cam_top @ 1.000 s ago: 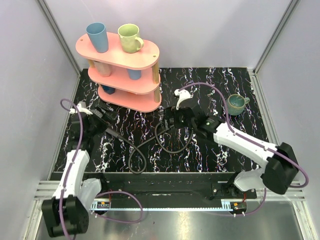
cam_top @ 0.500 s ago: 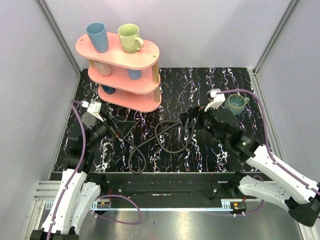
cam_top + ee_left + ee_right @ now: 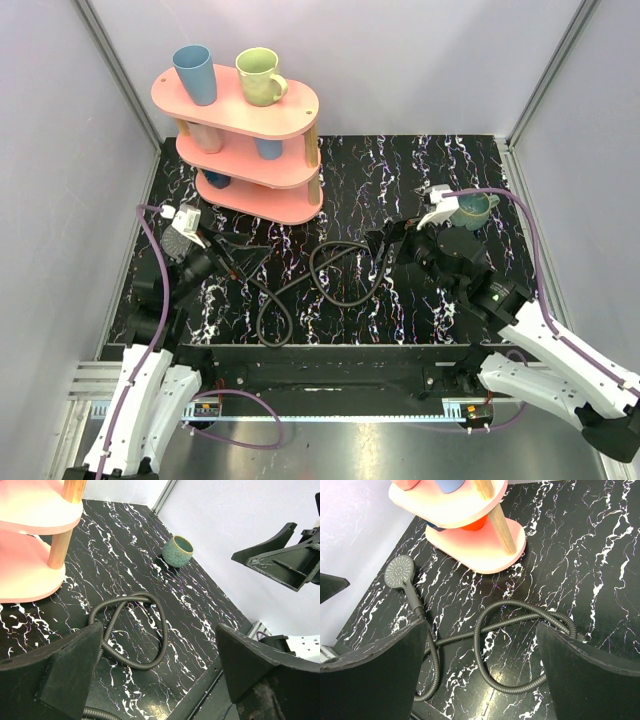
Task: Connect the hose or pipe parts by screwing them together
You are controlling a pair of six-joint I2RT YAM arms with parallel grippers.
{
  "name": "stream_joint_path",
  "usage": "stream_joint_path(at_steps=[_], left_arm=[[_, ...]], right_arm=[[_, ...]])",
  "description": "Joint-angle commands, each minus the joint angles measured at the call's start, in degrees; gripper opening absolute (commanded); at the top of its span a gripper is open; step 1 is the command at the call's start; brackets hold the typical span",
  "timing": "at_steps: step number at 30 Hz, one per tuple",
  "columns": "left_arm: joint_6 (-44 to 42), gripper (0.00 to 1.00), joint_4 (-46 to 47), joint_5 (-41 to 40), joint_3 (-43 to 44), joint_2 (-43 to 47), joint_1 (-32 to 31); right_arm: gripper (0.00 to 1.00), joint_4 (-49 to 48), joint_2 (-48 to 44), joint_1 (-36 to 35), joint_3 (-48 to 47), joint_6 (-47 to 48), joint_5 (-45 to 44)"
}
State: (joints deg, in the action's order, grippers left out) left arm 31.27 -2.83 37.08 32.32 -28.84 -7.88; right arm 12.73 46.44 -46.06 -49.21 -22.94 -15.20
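A long thin black corrugated flexible hose [image 3: 344, 303] is lying on the black, white-veined marble bench [image 3: 400, 170], curling into one wide loop near the middle and a smaller loop to its near left. In the right wrist view the hose [image 3: 476, 635] is crossing over itself and running left towards a dark grey shower head with a round dotted face and a straight handle [image 3: 400, 571]. The head is lying face up on the left part of the bench, near the bottom tier of the shelf. The handle's near end is meeting the hose there, though whether the two are screwed together cannot be told.

The left end effector [image 3: 240, 255] is hanging above the left part of the bench with its fingers spread wide, grasping nothing; its own camera is looking down between them at the hose loop [image 3: 164, 635]. The right end effector [image 3: 385, 240] is hovering above the far right side of the wide loop, likewise released and gripping nothing, and clear of the hose.

A pink three-tier oval shelf [image 3: 250, 100] is standing at the far left, carrying a blue tumbler [image 3: 195, 72] and a pale green mug [image 3: 260, 75] on its top tier. A teal glazed mug [image 3: 472, 208] is sitting on the bench at the far right.
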Motion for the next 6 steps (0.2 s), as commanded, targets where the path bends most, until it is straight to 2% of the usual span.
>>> stream_joint_path(at_steps=[1, 6], left_arm=[[-1.0, 0.99, 4.1, 0.1, -0.1, 1.1, -0.1], [-1.2, 0.99, 4.3, -0.1, -0.1, 1.1, -0.1]], right_arm=[[1.00, -2.4, 0.4, 0.2, 0.1, -0.1, -1.1], [1.00, -2.3, 1.1, 0.1, -0.3, -0.2, -0.8]])
